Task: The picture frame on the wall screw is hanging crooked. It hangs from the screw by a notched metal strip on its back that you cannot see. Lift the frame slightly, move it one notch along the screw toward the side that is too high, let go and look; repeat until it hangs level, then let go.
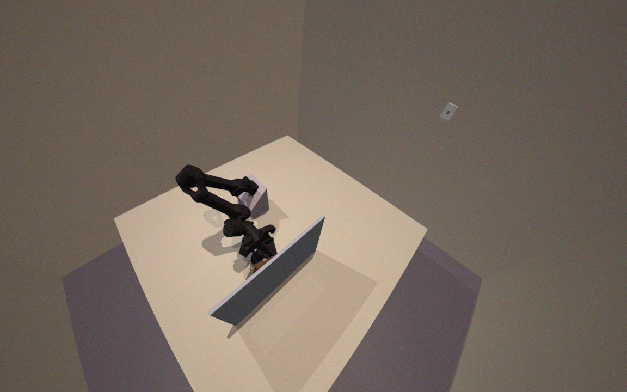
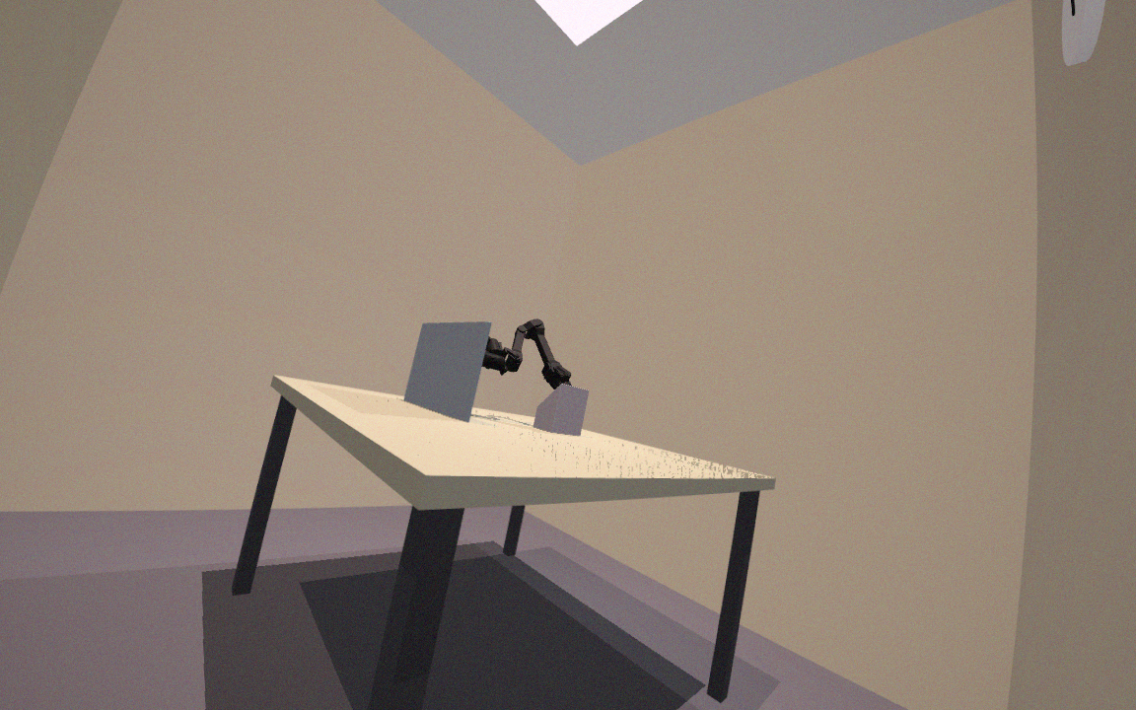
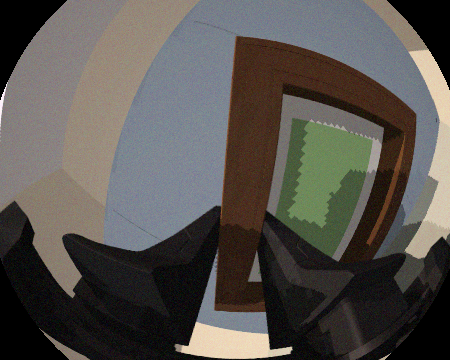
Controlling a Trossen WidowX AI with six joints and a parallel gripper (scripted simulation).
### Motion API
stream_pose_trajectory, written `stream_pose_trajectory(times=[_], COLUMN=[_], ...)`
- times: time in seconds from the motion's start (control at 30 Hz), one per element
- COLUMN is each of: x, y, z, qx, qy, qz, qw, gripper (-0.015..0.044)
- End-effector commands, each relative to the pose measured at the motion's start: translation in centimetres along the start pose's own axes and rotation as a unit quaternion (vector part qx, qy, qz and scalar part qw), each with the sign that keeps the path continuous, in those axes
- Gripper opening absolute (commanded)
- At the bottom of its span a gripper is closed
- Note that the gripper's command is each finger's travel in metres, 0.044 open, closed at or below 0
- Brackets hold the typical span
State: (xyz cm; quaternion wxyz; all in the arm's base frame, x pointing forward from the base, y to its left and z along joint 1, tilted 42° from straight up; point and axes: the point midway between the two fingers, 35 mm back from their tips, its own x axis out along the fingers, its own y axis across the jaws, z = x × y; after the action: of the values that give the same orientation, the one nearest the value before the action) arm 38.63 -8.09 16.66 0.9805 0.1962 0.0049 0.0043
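A brown wooden picture frame (image 3: 255,140) with a green picture (image 3: 328,176) hangs on the blue-grey wall panel (image 3: 165,140) (image 1: 266,273) (image 2: 447,369). In the wrist view my gripper (image 3: 240,215) is shut on the frame's near brown bar, one dark finger on each side of it. In the top view only a small orange-brown bit of the frame (image 1: 258,264) shows beside the gripper (image 1: 257,253), behind the panel's top edge. In the exterior view the panel hides the frame and the fingertips. The screw and the notched strip are hidden.
The panel stands upright on a cream table (image 1: 355,204) (image 2: 554,459). The arm rises from a light grey base block (image 1: 257,197) (image 2: 563,410) behind the panel. A wall switch plate (image 1: 448,111) sits on the far wall.
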Motion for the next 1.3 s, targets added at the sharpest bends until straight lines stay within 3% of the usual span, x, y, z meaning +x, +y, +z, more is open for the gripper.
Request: stream_pose_trajectory(times=[0.0, 1.27], x=[0.00, 0.03], y=[-0.05, 0.26], z=[0.00, 0.06], qx=[0.019, 0.125], qy=[0.000, -0.001], qz=[0.000, 0.000], qw=[1.000, 0.992], gripper=[0.0000, 0.0000])
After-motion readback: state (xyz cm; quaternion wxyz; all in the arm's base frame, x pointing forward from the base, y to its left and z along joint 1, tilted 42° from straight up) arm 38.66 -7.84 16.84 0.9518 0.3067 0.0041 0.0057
